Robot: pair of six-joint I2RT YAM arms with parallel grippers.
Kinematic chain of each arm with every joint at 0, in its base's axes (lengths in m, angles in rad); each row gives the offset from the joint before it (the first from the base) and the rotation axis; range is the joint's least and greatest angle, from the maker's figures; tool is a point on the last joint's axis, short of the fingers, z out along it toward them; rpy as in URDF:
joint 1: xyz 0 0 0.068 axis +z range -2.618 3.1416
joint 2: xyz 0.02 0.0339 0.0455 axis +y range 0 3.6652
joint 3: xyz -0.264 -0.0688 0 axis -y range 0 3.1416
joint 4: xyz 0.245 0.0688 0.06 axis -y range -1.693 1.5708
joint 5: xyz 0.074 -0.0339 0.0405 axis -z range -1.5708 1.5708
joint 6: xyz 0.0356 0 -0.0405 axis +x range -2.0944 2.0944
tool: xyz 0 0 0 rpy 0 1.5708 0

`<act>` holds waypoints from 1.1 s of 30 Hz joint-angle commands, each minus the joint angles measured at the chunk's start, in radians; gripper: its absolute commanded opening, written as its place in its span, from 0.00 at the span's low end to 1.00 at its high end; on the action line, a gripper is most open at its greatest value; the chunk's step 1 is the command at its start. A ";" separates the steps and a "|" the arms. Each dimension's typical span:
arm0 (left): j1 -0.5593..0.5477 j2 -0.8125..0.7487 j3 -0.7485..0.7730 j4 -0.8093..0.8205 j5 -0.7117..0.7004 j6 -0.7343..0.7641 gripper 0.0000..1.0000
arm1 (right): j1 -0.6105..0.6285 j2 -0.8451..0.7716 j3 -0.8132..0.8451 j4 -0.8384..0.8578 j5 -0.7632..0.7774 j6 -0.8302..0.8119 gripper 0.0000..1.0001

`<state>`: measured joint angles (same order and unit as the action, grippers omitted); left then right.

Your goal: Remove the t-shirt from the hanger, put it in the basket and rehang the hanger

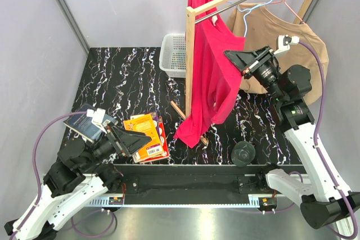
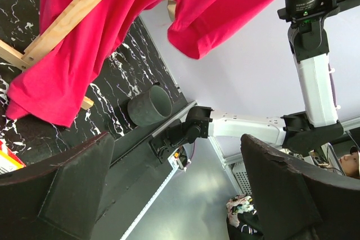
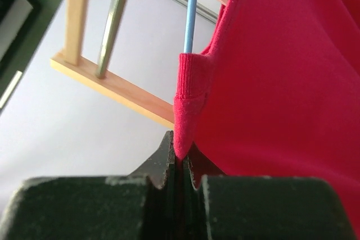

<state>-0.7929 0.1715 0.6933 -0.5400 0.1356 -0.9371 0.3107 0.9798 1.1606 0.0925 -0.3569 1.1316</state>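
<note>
You are pinching the ribbed collar of the red cotton t-shirt [image 3: 270,71] with your right end effector [image 3: 180,158], its jaws pressed together on the fabric. The shirt is hanging from the thin blue wire hanger [image 3: 191,9]. Your left end effector [image 1: 139,139] is idling spread above the black marbled surface [image 1: 124,77]. Next, by my judgement, you are needing to draw that collar off the hanger's shoulder.

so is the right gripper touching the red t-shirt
Touching. The right wrist view shows the right gripper shut on the ribbed edge of the red t-shirt.
</note>
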 commanded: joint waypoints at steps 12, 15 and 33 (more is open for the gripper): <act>-0.003 0.003 0.015 -0.017 -0.005 0.003 0.99 | -0.081 -0.087 -0.110 0.271 0.024 0.146 0.00; -0.002 0.023 0.021 -0.023 -0.013 0.017 0.99 | -0.081 -0.138 -0.185 0.230 -0.005 0.096 0.00; 0.021 0.471 0.309 -0.064 -0.258 0.093 0.97 | -0.085 -0.178 -0.136 -0.643 -0.215 -0.796 0.00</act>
<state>-0.7929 0.5526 0.8463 -0.6640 -0.0223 -0.8967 0.2287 0.7921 0.9634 -0.3847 -0.5930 0.5686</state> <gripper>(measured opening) 0.982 0.041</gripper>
